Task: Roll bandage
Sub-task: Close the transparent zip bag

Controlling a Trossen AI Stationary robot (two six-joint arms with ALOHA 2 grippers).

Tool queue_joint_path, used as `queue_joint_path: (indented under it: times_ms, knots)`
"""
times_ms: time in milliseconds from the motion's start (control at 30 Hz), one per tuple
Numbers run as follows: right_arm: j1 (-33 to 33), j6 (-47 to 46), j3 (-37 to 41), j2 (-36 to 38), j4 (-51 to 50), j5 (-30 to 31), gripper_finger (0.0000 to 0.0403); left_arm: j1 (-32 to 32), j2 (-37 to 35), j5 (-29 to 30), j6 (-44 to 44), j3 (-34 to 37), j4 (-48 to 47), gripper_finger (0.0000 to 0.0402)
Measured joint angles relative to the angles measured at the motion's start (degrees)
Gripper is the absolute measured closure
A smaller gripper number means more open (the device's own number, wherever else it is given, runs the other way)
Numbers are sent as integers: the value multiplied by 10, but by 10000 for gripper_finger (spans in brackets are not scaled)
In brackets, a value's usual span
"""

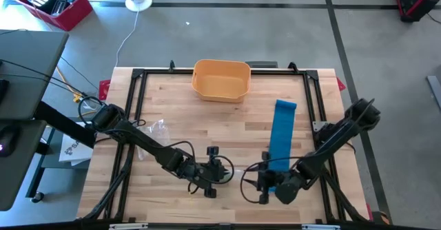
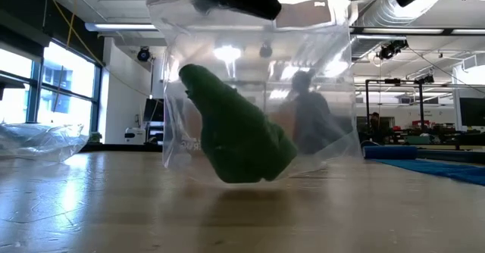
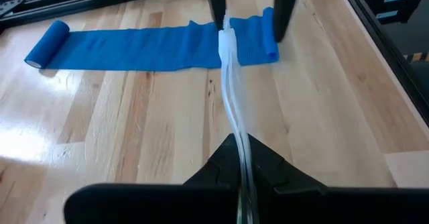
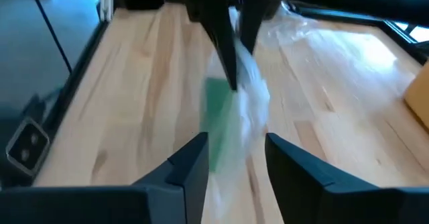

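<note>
High view: left gripper (image 1: 222,170), at 6 o'clock on the table (image 1: 172,113), is clamped shut on a clear plastic bag (image 2: 258,94) holding a green roll (image 2: 235,132). Right gripper (image 1: 265,178), jaws parted, is set facing it. Blue bandage (image 1: 282,130), partly unrolled, is laid at 4 o'clock.

Wooden table (image 1: 172,113): blue bandage (image 1: 282,130) unrolled flat, orange bin (image 1: 221,80), crumpled plastic (image 1: 156,127).
</note>
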State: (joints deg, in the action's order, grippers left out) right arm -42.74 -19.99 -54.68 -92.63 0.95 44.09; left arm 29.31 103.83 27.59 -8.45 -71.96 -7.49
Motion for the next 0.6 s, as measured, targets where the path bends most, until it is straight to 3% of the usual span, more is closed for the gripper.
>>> queue_joint_path:
  times_ms: [300, 600]
  knots:
    - [0, 74, 0, 11, 72, 4, 303, 0, 0, -8, 1, 0, 1, 401]
    - [-9, 155, 0, 37, 71, 0, 315, -1, 0, -34, 20, 0, 14, 401]
